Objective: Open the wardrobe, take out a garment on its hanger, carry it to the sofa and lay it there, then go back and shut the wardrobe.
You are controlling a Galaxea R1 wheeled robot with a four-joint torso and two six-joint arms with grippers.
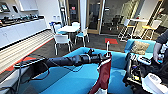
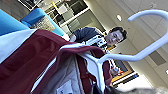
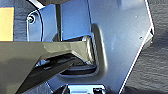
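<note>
Left claw (image 1: pixel 107 53) on hanger (image 2: pixel 140 50) (lettering unreadable)

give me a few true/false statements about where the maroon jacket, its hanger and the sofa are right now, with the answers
1. The maroon jacket hangs from the left arm's tool above the turquoise sofa. True.
2. The jacket lies flat on the sofa seat. False: it hangs down from the white hanger, not yet laid out.
3. The hanger's curved hook is white. True.
4. A black T-shirt is on this hanger. False: it carries the maroon jacket with white trim.
5. A white table with chairs stands beyond the sofa. True.
6. No person is nearby. False: a person stands at the sofa's right end.
</note>
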